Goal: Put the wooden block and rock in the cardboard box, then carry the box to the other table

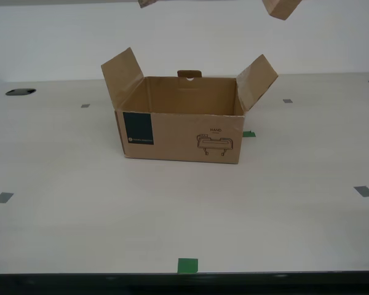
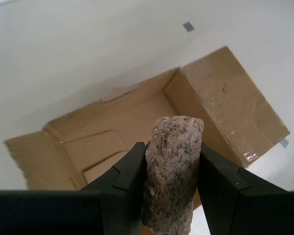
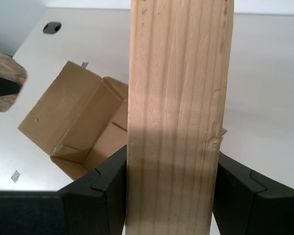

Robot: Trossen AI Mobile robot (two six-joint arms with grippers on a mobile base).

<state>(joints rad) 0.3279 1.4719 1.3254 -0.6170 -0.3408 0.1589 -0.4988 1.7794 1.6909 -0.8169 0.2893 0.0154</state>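
My first gripper (image 3: 171, 196) pinches the wooden block (image 3: 179, 98) — jaws pressed on its two long sides, its long axis running straight out past the fingertips. My second gripper (image 2: 169, 181) clamps the rock (image 2: 172, 166) the same way, long axis pointing outward. Both arms hang high, aimed down at the cardboard box (image 1: 179, 126), which sits open on the beige table (image 1: 172, 215) — flaps splayed toward 10 and 2 o'clock in the exterior view, label side facing the camera.
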